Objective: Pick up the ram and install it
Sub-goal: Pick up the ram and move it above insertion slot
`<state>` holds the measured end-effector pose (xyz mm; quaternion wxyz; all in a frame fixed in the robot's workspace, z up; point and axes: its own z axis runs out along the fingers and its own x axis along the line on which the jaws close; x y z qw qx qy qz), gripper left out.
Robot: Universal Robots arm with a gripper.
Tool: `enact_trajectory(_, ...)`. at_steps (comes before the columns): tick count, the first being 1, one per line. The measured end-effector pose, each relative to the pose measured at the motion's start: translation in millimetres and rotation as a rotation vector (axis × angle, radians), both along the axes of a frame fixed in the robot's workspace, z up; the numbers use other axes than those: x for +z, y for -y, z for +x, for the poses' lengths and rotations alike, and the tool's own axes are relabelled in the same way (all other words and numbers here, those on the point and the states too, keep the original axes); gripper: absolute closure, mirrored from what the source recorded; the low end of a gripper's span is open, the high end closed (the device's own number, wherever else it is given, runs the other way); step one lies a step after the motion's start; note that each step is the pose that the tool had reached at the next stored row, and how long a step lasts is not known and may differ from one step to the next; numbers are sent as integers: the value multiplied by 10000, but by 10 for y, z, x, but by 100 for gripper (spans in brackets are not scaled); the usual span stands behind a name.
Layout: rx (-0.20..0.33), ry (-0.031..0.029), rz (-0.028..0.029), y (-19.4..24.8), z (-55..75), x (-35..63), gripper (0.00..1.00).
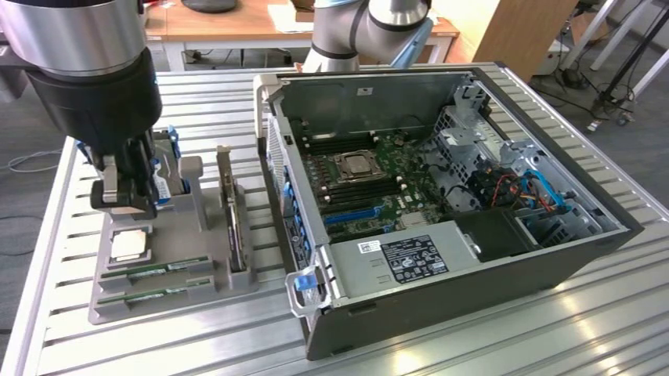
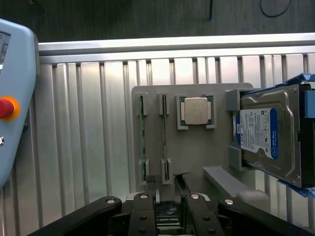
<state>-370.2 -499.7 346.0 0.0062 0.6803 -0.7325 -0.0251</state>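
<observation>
Gripper [image 1: 125, 205] hovers at exterior view's left, above gray holder [image 1: 115, 312]. Fingers [image 2: 143, 216] part open, nothing held. Ram [image 1: 157, 269] sits in holder slot, exterior view's lower left, beside second ram stick [image 1: 157, 289]. Open computer case [image 1: 471, 301] at right.

Covered and cropped around the holder tray [image 1: 238, 283]
Exterior view: the gripper [image 1: 125, 205] covers most of the hard drive [image 1: 165, 186] at the tray's far end. Wrist view: the drive's outer side is cropped; the two ram sticks [image 2: 142, 142] stand edge-on, chips indiscernible.
</observation>
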Motion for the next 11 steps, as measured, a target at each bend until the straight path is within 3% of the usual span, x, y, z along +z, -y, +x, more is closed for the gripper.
enact_trajectory(11,0,0,0,14,0,-86,70)
